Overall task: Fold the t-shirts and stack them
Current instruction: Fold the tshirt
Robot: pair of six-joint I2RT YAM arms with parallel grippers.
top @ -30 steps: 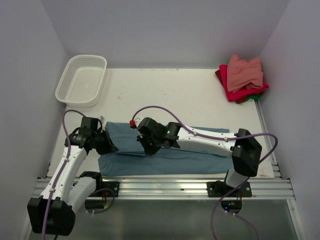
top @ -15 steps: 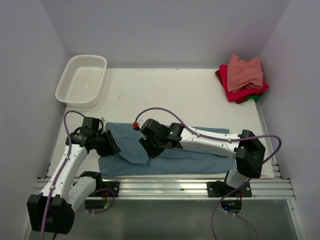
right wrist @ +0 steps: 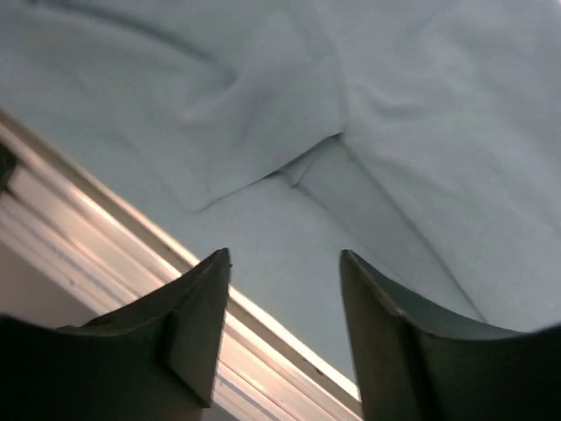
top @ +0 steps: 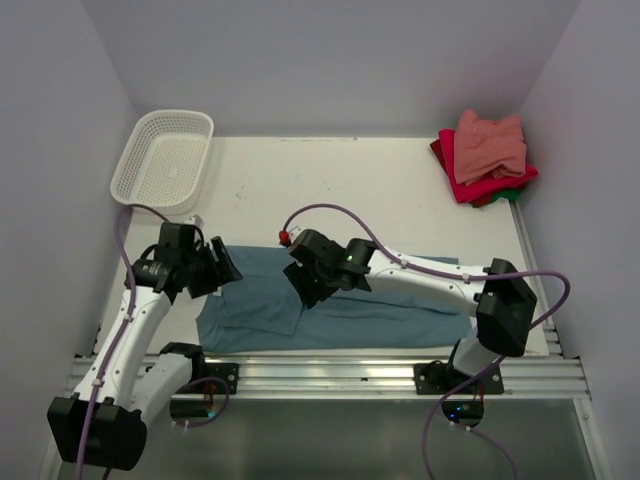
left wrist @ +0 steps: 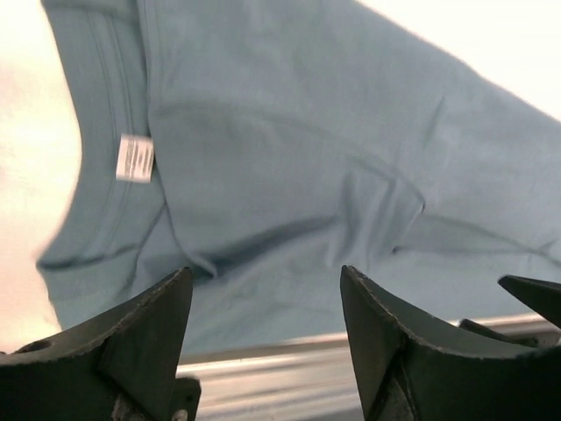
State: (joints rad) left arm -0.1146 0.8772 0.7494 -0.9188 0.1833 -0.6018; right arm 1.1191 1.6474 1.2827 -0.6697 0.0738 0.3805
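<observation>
Teal-blue t-shirt (top: 380,322) lies flat along the near edge of the tabletop (top: 380,190), folded into a long band running left to right, just behind the aluminium rail (top: 330,375). Its left part is doubled over and makes a wider patch toward the near left corner. In the left wrist view the collar end shows, with a white neck label (left wrist: 134,158) sewn inside it and soft creases running across the cloth.

Left gripper (top: 220,270) hangs over the left end of the shirt. Its fingers (left wrist: 149,324) are spread wide with nothing between them, only cloth and rail below. Right gripper (top: 300,295) sits over the middle-left of the shirt, the arm reaching in across the band from the right. Its fingers (right wrist: 197,324) are also parted and empty (a folded flap edge and a seam show in the gap). Neither set of tips touches the fabric.

At the far right corner there is a stack: salmon-pink t-shirt (top: 490,143) loosely folded on top, red t-shirt (top: 468,183) under it, and a sliver of green t-shirt (top: 512,193) at the bottom on its near right side. The stack is well apart from the teal shirt.

A white mesh basket (top: 165,160) is at the far left corner, by the left wall. Purple cables (top: 330,212) loop off both wrists.
</observation>
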